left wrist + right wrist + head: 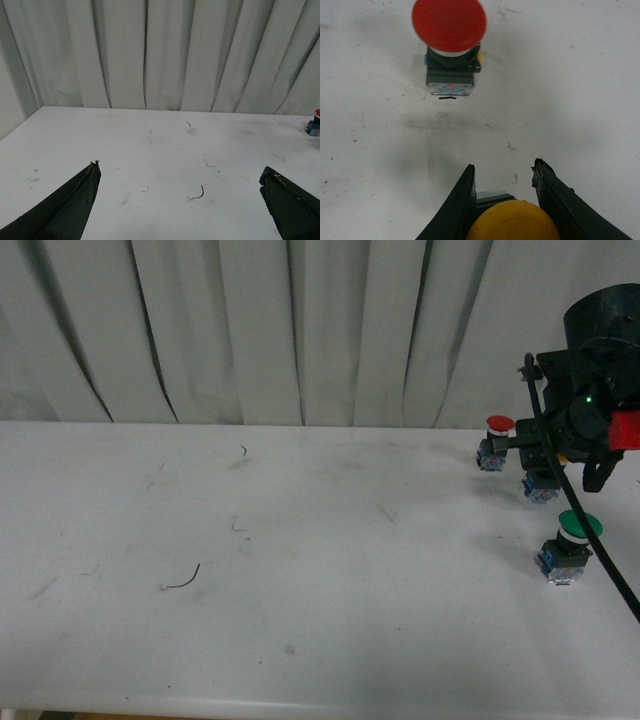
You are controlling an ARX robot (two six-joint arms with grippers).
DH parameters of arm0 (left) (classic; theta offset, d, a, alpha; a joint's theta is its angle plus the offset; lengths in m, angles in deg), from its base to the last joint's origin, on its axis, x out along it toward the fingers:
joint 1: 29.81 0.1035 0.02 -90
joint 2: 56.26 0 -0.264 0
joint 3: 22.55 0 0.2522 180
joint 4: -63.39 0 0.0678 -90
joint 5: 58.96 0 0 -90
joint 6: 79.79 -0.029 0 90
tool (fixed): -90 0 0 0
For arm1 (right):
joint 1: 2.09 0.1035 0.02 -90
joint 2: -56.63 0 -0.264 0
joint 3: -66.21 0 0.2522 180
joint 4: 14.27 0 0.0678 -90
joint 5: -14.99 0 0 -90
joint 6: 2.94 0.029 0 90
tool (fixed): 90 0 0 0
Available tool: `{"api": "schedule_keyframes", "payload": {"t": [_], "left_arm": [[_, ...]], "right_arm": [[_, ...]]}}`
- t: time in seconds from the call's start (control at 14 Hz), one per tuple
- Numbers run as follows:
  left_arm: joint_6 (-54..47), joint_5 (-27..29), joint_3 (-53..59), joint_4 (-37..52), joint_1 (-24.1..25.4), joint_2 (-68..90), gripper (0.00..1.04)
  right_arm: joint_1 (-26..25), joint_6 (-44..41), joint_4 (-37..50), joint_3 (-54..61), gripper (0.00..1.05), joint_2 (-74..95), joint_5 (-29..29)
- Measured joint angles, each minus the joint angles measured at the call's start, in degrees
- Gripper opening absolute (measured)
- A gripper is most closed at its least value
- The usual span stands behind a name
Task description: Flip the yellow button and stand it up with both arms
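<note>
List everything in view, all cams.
yellow button: 1, yellow cap, in the right gripper, table's right side
red button: 1, red cap, dark base, upright just beyond the yellow one
green button: 1, green cap, blue base, upright, nearer the front edge
wire scraps: about 3, dark, mid-table
table: 1, white, scuffed
curtain: 1, pale grey, behind table
left gripper: 1, black, open, above bare table
right gripper: 1, black, closed on yellow button

Bulky black right arm (598,350), red patch (625,428) (green light (588,398) lit), black cable (592,545)
</note>
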Motion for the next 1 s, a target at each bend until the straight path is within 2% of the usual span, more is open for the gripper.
{"api": "schedule_keyframes", "payload": {"t": [0.28,1.0], "left_arm": [[0.00,0.00,0.00,-0.02,0.00,0.00,0.98],[0.00,0.00,0.00,0.00,0.00,0.00,0.98]], "right_arm": [[1.70,0.76,-0.02,-1.11,0.33,1.92,-0.39],[1.68,0.46,0.02,-2.10,0.33,2.99,-1.66]]}}
